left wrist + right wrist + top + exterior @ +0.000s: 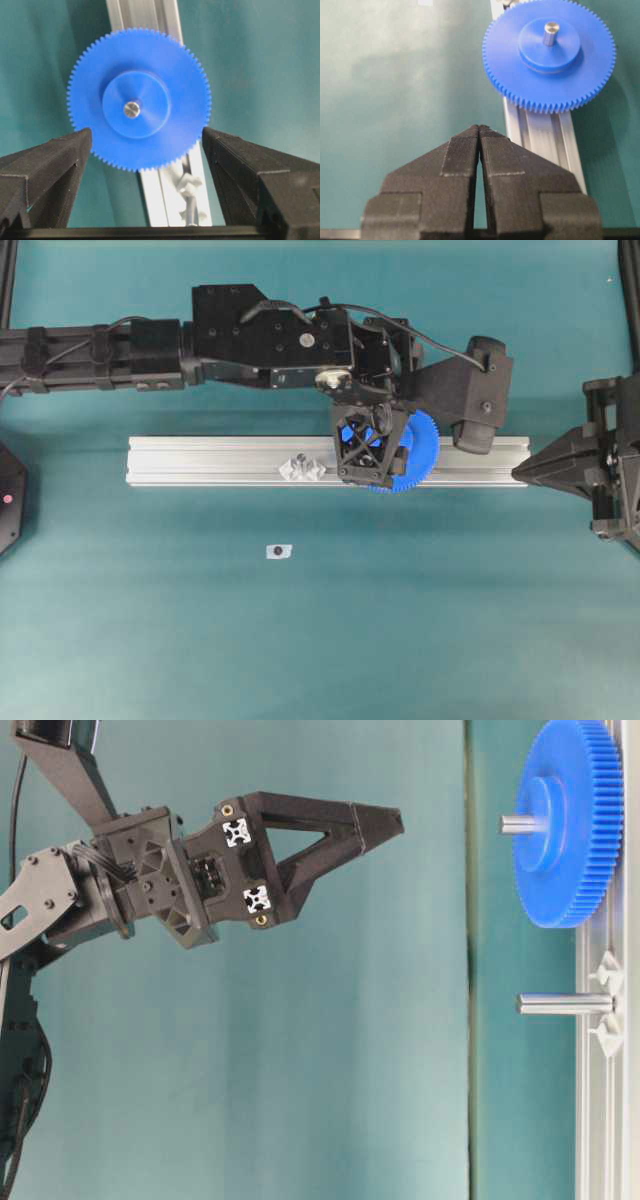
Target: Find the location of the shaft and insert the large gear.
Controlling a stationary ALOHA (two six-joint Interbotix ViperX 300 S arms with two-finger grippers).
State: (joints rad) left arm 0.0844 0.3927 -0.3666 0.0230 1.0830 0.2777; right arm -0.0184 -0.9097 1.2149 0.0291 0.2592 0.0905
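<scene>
The large gear (570,820), a bright blue toothed disc, sits on the shaft (518,823), whose metal tip pokes out of the gear's hub (132,109). My left gripper (395,820) hangs straight above the gear with a clear gap to the shaft tip. It is open and holds nothing, its fingers (60,160) spread less wide than the gear (140,100). My right gripper (479,127) is shut and empty. It points along the table at the right end of the rail (516,473), short of the gear (550,55).
A long aluminium rail (200,460) carries the gear. A second upright pin (565,1003) with clear brackets (303,468) stands on it, left of the gear. A small white tag with a dark dot (279,551) lies on the teal table in front of the rail.
</scene>
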